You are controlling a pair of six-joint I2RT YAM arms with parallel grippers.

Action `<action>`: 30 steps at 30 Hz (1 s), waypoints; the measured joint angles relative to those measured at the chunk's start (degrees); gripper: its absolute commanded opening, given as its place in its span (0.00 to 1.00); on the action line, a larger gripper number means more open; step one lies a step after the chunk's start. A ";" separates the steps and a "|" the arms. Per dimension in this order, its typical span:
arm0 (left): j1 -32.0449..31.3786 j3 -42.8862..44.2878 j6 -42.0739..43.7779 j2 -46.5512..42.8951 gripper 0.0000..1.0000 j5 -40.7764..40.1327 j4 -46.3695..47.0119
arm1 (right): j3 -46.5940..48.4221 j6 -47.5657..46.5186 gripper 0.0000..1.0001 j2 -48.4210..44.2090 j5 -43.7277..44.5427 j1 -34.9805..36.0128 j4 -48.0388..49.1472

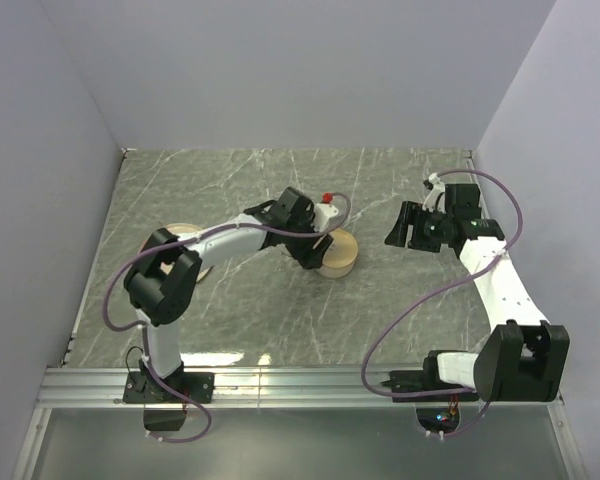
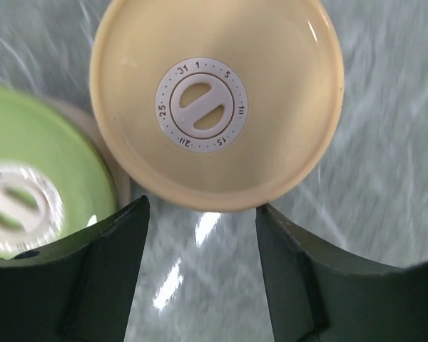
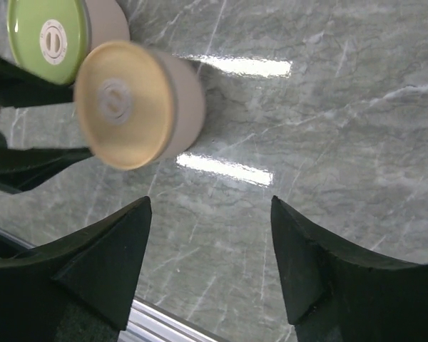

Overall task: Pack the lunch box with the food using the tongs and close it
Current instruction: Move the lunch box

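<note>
The orange-lidded tin (image 2: 215, 103) and the green-lidded tin (image 2: 28, 178) are sitting side by side in the middle of the surface (image 1: 230, 180). Both are wearing lids, so closing is looking done. Whether food is lying inside cannot be told, and no tongs or loose food are showing. The left gripper (image 2: 201, 217) is hovering over the orange-lidded tin, jaws apart and empty, the lid lying just beyond their tips. The right gripper (image 3: 210, 206) is hanging well to the right, jaws apart, holding nothing.

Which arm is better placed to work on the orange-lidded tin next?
Left. The left tool hangs open right over the orange lid, with the green tin beside it. The right tool, also open, stands well off to the side of both tins.
</note>
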 measured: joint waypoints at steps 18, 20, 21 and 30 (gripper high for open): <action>1.95 6.36 -10.51 -10.56 0.90 9.27 -2.08 | -4.26 -5.73 0.59 10.23 -0.11 12.79 3.10; 5.57 6.36 -11.56 -14.36 0.92 11.76 -2.14 | -3.28 -5.92 0.59 12.59 0.85 13.94 4.24; 8.31 6.36 -12.22 -16.13 0.92 12.94 -2.25 | -2.49 -5.97 0.58 14.23 1.38 14.25 4.85; 29.09 3.06 -15.67 -19.89 0.99 15.74 -2.95 | 2.71 -5.70 0.58 24.81 2.54 15.43 9.20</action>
